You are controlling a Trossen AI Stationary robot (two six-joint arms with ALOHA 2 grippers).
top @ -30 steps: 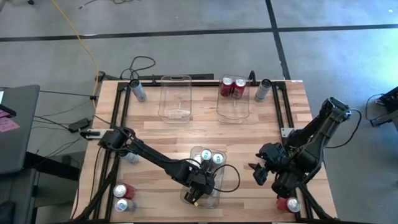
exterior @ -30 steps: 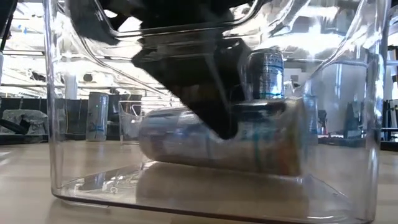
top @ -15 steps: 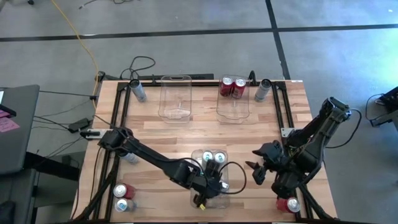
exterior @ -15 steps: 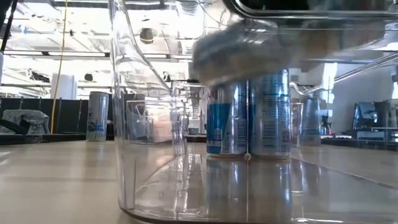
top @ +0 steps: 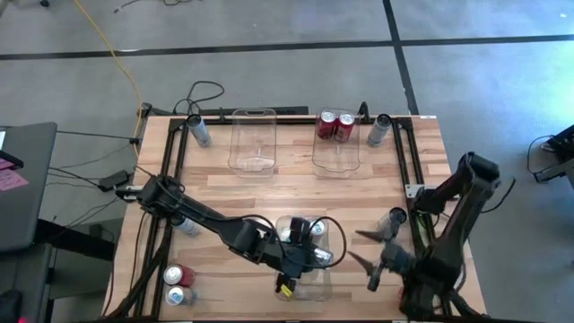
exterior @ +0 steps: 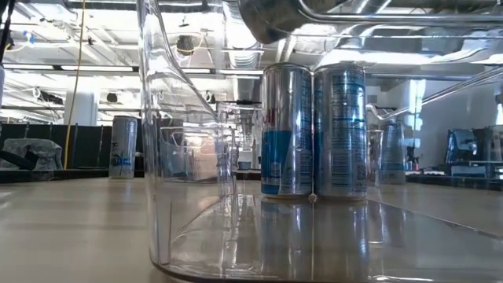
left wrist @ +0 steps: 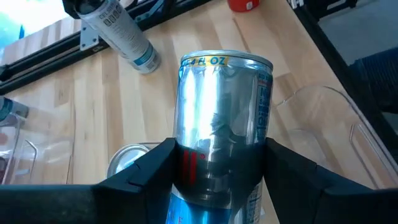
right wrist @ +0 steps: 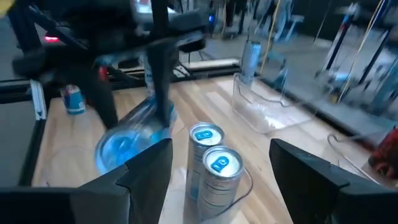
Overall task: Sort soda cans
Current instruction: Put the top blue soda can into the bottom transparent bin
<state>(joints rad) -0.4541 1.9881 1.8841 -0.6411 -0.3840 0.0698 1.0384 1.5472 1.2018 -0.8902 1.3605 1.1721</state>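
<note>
While the left gripper (left wrist: 217,180) holds a silver can (left wrist: 221,124) clamped between its fingers, the can hangs tilted above the clear bin (top: 334,240) near the desk's (top: 287,188) front edge, its long axis well off upright. Two cans (exterior: 314,130) stand upright, touching, at the bin's far end, so the held one must be turned vertical and lowered just nearer than them. Stretched low across from the left, that arm does the work. Off to the right, the right gripper (top: 369,249) swings round with fingers spread wide, pointing at the bin.

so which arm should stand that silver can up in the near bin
Left. Its gripper is already shut on the silver can above the near bin; the right gripper is open beside the bin, holding nothing.
</note>
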